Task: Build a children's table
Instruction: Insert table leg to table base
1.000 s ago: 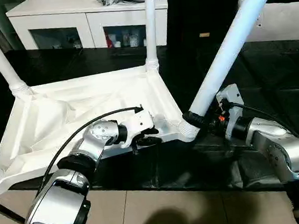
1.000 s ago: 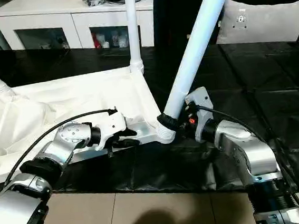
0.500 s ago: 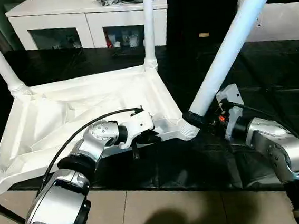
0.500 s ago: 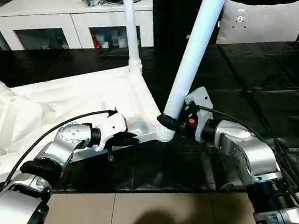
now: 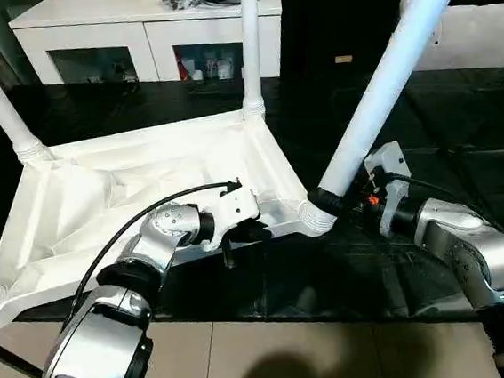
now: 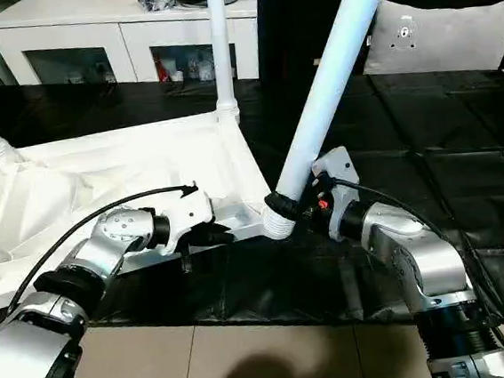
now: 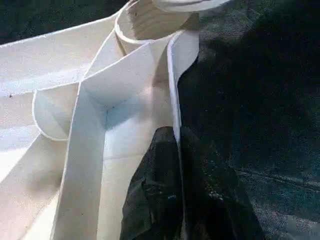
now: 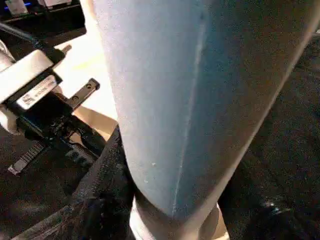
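Your left gripper [image 7: 177, 150] is now pinching the tabletop [image 5: 101, 195] rim, having just closed, steadying it while your right gripper [image 5: 329, 201] is clasping the leaning leg [image 5: 385, 82] at its socket.

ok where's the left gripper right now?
Head views: left gripper sits left of centre, shut on the near rim of the upturned tabletop, just left of the corner socket where the right gripper holds the tilted leg.

Even overhead light. White tabletop [image 5: 145, 186] bright against the dark surface [image 5: 460, 124], which carries faint sheen. A soft shadow falls on the pale floor [image 5: 278, 365] at the near edge. Close leg [image 8: 200, 100] bluish and slightly soft; wrist views dim and grainy.
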You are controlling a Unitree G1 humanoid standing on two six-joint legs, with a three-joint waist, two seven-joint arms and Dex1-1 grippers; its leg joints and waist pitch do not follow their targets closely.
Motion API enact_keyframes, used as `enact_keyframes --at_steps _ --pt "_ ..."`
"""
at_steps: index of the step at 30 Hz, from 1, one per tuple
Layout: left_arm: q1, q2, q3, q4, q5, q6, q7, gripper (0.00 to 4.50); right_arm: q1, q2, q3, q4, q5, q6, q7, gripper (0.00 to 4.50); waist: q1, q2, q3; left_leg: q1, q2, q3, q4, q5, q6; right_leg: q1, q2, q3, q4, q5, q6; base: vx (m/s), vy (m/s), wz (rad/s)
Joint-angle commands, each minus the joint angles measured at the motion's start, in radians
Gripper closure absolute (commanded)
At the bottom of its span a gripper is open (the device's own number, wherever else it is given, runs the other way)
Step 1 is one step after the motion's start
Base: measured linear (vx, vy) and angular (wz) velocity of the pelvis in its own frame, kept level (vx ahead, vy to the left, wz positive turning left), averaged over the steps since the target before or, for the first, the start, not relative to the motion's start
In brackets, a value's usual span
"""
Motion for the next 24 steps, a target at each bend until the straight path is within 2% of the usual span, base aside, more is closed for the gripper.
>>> enact_keyframes --at_steps 1,4,8,9,10,12,14,22,23,24 --pt "0.034 0.018 -0.031 -0.012 0.026 -0.021 -0.043 4.50 -0.014 -0.015 0.006 -0.039 0.006 0.013 0.015 2.61 -0.001 -0.012 -0.062 -0.009 0.016 -0.005 -0.068 -0.161 0.050 0.057 -0.068 0.047 -0.100 -0.498 0.030 0.000 0.000 0.00" --pt "0.053 0.020 -0.040 -0.039 0.020 -0.026 -0.075 4.50 -0.018 -0.028 0.017 -0.039 0.003 0.025 0.031 2.61 0.000 -0.012 -0.066 -0.011 0.024 -0.007 -0.072 -0.122 0.057 0.063 -0.071 0.054 -0.086 -0.426 -0.001 0.000 0.000 0.00" --pt "0.066 0.028 -0.054 -0.077 0.018 -0.032 -0.117 4.50 -0.037 -0.048 0.042 -0.025 -0.003 0.047 0.065 2.61 0.006 -0.009 -0.068 -0.010 0.029 -0.005 -0.072 -0.098 0.065 0.062 -0.073 0.060 -0.077 -0.368 -0.038 0.000 0.000 0.00" --pt "0.067 0.029 -0.054 -0.084 0.015 -0.029 -0.125 4.50 -0.040 -0.052 0.047 -0.021 -0.005 0.050 0.071 2.61 0.008 -0.014 -0.068 -0.011 0.030 -0.004 -0.072 -0.091 0.068 0.064 -0.073 0.061 -0.071 -0.352 -0.048 0.000 0.000 0.00" --pt "0.068 0.030 -0.055 -0.089 0.013 -0.027 -0.130 4.50 -0.042 -0.054 0.051 -0.019 -0.007 0.051 0.076 2.61 0.009 -0.011 -0.067 -0.008 0.032 -0.004 -0.072 -0.092 0.067 0.061 -0.075 0.063 -0.072 -0.352 -0.056 0.000 0.000 0.00" --pt "0.073 0.036 -0.059 -0.107 0.007 -0.020 -0.155 4.50 -0.052 -0.060 0.063 -0.010 -0.012 0.052 0.090 2.61 0.009 -0.014 -0.066 -0.009 0.033 -0.003 -0.072 -0.096 0.064 0.063 -0.075 0.064 -0.070 -0.352 -0.062 0.000 0.000 0.00" --pt "0.080 0.043 -0.061 -0.126 0.004 -0.012 -0.174 4.50 -0.061 -0.063 0.073 -0.004 -0.016 0.055 0.102 2.61 0.010 -0.012 -0.066 -0.007 0.034 -0.004 -0.073 -0.100 0.059 0.062 -0.077 0.065 -0.070 -0.357 -0.064 0.000 0.000 0.00" --pt "0.093 0.055 -0.060 -0.166 -0.002 0.008 -0.197 4.50 -0.082 -0.073 0.090 0.009 -0.017 0.061 0.125 2.61 0.010 -0.012 -0.067 -0.008 0.033 -0.003 -0.073 -0.094 0.055 0.064 -0.076 0.066 -0.066 -0.342 -0.069 0.000 0.000 0.00" --pt "0.094 0.057 -0.060 -0.169 -0.003 0.010 -0.198 4.50 -0.083 -0.074 0.090 0.011 -0.016 0.062 0.128 2.61 0.009 -0.021 -0.068 -0.009 0.033 -0.002 -0.072 -0.090 0.058 0.065 -0.076 0.067 -0.065 -0.335 -0.070 0.000 0.000 0.00" --pt "0.096 0.059 -0.061 -0.174 -0.004 0.013 -0.199 4.50 -0.085 -0.075 0.091 0.013 -0.014 0.062 0.132 2.61 0.011 -0.017 -0.067 -0.009 0.032 -0.002 -0.072 -0.087 0.059 0.065 -0.077 0.067 -0.064 -0.341 -0.070 0.000 0.000 0.00"
